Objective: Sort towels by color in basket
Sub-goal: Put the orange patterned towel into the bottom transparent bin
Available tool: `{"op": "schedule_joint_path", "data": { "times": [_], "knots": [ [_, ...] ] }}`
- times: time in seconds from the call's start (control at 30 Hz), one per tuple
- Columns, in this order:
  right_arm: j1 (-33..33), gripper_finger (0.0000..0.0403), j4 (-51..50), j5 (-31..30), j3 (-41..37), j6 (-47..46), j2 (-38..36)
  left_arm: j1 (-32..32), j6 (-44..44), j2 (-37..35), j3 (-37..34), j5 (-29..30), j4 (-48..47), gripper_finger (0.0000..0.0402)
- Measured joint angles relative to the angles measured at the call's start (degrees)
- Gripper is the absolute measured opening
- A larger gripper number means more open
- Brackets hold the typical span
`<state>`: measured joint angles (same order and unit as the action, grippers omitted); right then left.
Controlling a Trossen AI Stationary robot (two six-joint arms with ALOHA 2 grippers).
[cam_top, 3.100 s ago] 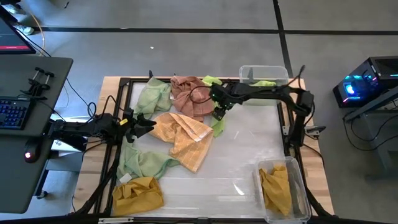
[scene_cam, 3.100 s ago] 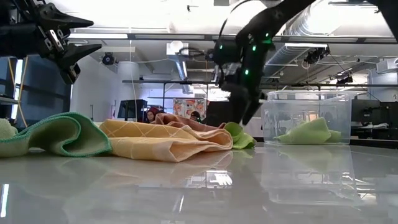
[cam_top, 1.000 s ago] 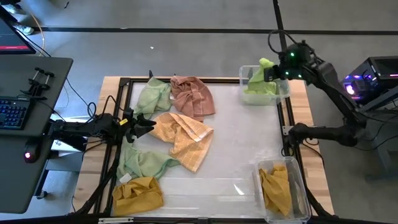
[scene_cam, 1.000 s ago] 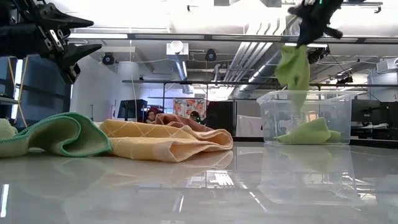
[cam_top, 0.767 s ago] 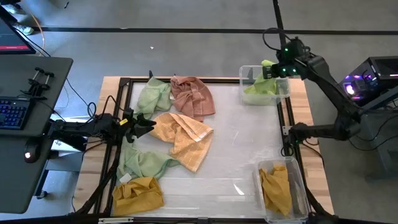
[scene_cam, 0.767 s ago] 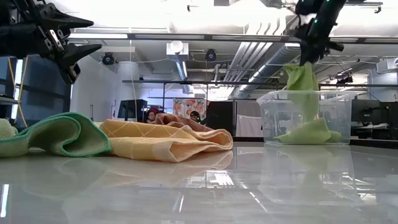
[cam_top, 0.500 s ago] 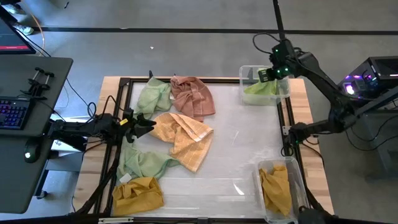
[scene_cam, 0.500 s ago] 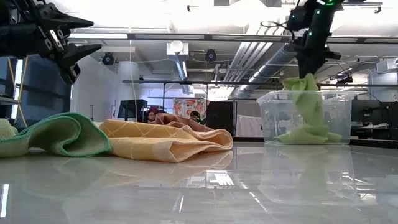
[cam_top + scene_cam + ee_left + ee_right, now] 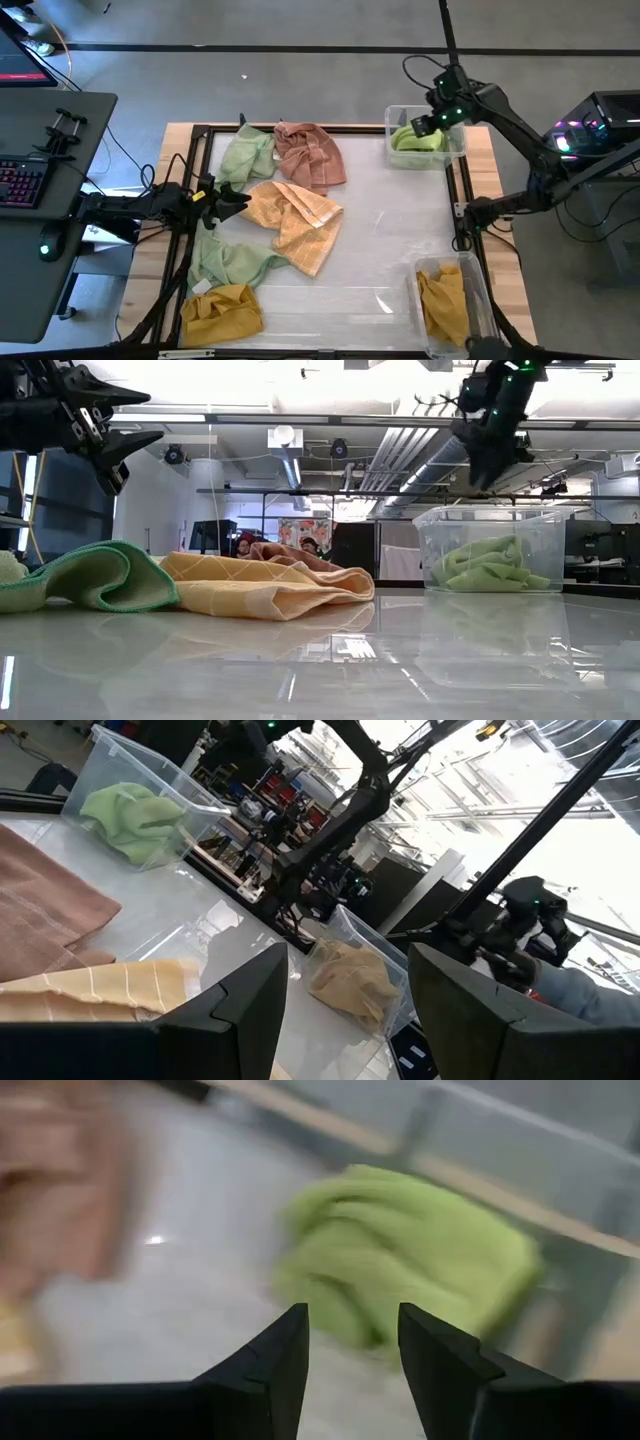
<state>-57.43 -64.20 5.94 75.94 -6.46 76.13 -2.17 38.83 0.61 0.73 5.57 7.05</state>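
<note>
Hovering with fingers parted and nothing between them, the right gripper point(image 9: 432, 121) stood above the clear bin point(image 9: 451, 152) at the far right corner, having let go the bright green towel point(image 9: 418, 140) that hung from it a second before; that towel lay bunched inside the bin with the other green cloth. Entry for the table: pale green towel point(image 9: 246, 153), dusty pink towel point(image 9: 310, 153), peach-orange towel point(image 9: 293, 217), a second green towel point(image 9: 232, 262) and mustard towel point(image 9: 221, 312) remained unsorted, another mustard towel point(image 9: 443, 300) sat in the near bin point(image 9: 484, 300), and the left gripper point(image 9: 228, 199) waited open at the left edge, so two greens were filed and several colours were outstanding.
</note>
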Motion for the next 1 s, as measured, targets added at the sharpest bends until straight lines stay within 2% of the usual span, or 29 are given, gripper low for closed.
{"op": "schedule_joint_path", "data": {
  "times": [0.07, 0.13, 0.4, 0.53, 0.63, 0.73, 0.9, 1.0],
  "knots": [
    [3.2, 0.0149, 2.0, 4.5, 0.0, -0.1, -0.5, 0.0, 0.0, 0.0, 0.0, 0.0, 0.0, 0.0195],
    [8.2, 0.0149, 5.0, 6.4, 0.0, -0.8, -1.1, 0.0, 0.0, 0.0, 0.0, 0.0, 0.0, 0.0195],
    [30.5, 0.0149, 24.1, 6.5, 0.0, -2.5, -0.2, 0.0, 0.0, 0.0, 0.0, 0.0, 0.0, 0.0195],
    [38.3, 0.0149, 34.4, 6.0, 0.1, -1.5, 3.5, 0.0, 0.0, 0.0, 0.0, 0.0, 0.0, 0.0195],
    [42.2, 0.0155, 37.9, 5.4, 0.1, -2.4, 8.2, 0.0, 0.0, 0.0, 0.0, 0.0, 0.0, 0.0195],
    [45.2, 0.0178, 39.0, 5.4, 0.1, -2.5, 13.8, 0.0, 0.0, 0.0, 0.0, 0.0, 0.0, 0.0195],
    [48.9, 0.0239, 44.7, 5.5, 0.1, -2.3, 23.6, 0.0, 0.0, 0.0, 0.0, 0.0, 0.0, 0.0195],
    [51.0, 0.0268, 50.3, 5.9, 0.1, 1.7, 29.6, 0.0, 0.0, 0.0, 0.0, 0.0, 0.0, 0.0195]
  ]
}}
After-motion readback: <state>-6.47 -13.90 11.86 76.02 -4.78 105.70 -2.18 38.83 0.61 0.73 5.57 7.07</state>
